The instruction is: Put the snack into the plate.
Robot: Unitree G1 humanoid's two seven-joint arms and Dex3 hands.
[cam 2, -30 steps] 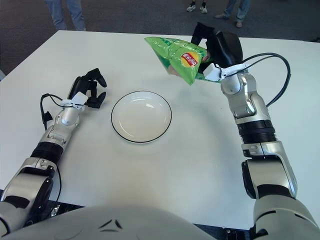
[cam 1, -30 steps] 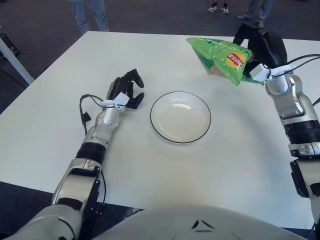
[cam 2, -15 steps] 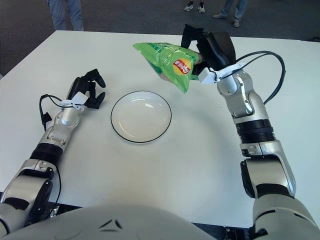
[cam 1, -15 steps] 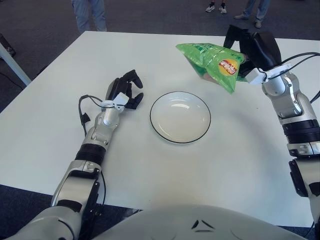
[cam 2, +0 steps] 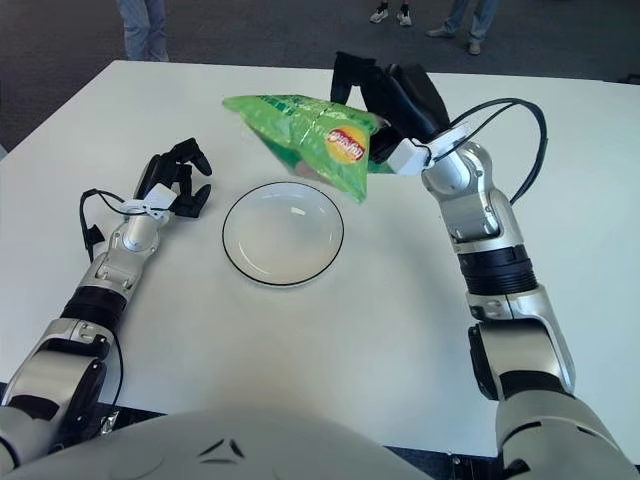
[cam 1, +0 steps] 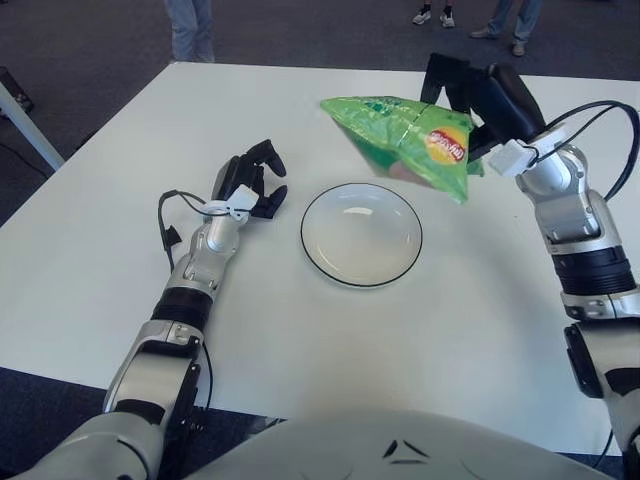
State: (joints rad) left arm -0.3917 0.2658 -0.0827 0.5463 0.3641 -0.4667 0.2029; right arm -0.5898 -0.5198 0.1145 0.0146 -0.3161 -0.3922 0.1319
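A green snack bag with a red and yellow logo hangs in the air above the far right rim of the plate. My right hand is shut on its right end, black fingers wrapped around the crinkled edge. The white plate with a dark rim lies on the table's middle, nothing in it. My left hand shows left of the plate, its black fingers curled and holding nothing.
The white table spreads all around the plate. Dark floor lies beyond its far edge, where legs and shoes of people stand. A table leg shows at far left.
My right hand has carried the snack bag leftward and slightly nearer, from beyond the plate's right side to over its far right rim. The left hand stays still.
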